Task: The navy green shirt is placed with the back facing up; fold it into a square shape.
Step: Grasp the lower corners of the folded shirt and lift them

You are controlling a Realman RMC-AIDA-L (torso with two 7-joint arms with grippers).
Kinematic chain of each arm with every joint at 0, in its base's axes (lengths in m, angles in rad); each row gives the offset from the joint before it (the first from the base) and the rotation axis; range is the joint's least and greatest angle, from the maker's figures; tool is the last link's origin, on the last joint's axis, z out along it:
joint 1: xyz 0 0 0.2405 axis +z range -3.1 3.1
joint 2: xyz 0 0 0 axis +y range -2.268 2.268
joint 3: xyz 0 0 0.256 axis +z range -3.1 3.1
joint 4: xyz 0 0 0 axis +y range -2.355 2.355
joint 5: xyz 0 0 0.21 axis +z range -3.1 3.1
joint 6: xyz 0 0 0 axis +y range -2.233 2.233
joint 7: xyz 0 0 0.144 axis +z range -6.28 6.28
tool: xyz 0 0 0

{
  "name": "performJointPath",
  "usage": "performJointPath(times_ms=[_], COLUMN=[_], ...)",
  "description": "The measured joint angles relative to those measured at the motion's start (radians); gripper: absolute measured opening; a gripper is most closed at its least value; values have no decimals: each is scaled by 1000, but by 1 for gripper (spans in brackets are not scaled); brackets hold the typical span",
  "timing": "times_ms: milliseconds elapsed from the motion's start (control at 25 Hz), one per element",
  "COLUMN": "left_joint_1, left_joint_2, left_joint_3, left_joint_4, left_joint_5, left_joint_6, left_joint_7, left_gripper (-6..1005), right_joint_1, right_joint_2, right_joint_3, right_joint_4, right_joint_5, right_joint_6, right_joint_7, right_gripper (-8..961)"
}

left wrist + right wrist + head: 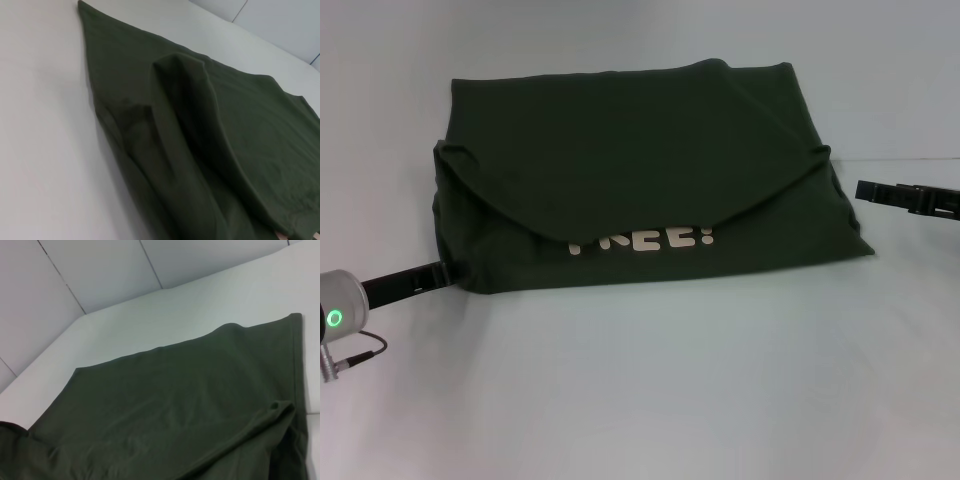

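The navy green shirt (630,140) lies on the white table, folded into a broad, roughly rectangular bundle. A top layer is folded toward the front, and its curved edge half covers pale lettering (642,240). My left gripper (442,268) reaches in low from the left and touches the shirt's front left corner. My right gripper (865,190) hovers just off the shirt's right edge, apart from the cloth. The left wrist view shows the shirt (200,130) with a raised fold up close. The right wrist view shows the smooth shirt (175,400) from above, with a small rumpled corner.
The white table (640,390) stretches in front of the shirt and to both sides. A pale panelled wall (100,270) stands behind the table's far edge.
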Motion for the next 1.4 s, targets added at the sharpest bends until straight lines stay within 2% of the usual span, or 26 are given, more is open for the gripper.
performJointPath(times_ms=[120,320,440,600,680,760,960,1240,1400], left_joint_1=[0,0,0,0,0,0,-1,-2,-2], left_joint_2=[1,2,2,2,2,2,2,1,1], left_joint_3=[0,2,2,2,2,2,2,2,2], left_joint_4=[0,3,4,5,6,7,7,5,4], left_joint_5=[0,0,0,-3,-5,-7,-8,-8,-7], left_joint_6=[0,0,0,3,6,7,4,0,-1], left_joint_7=[0,-1,-1,-1,-1,-1,-1,2,3], left_gripper=[120,65,32,-1,-1,-1,-1,0,0], right_joint_1=[0,4,18,60,101,137,191,198,191], right_joint_2=[0,-5,-26,-74,-93,-98,-75,-23,14], right_joint_3=[-1,-21,-91,-234,-288,-304,-309,-314,-314], right_joint_4=[0,-1,-4,-20,-28,-30,-24,-19,-17], right_joint_5=[0,0,0,-33,-114,-212,-377,-414,-415], right_joint_6=[1,2,3,0,-2,2,47,132,200], right_joint_7=[0,21,97,302,416,485,549,519,460], right_gripper=[827,827,828,828,828,826,815,798,788])
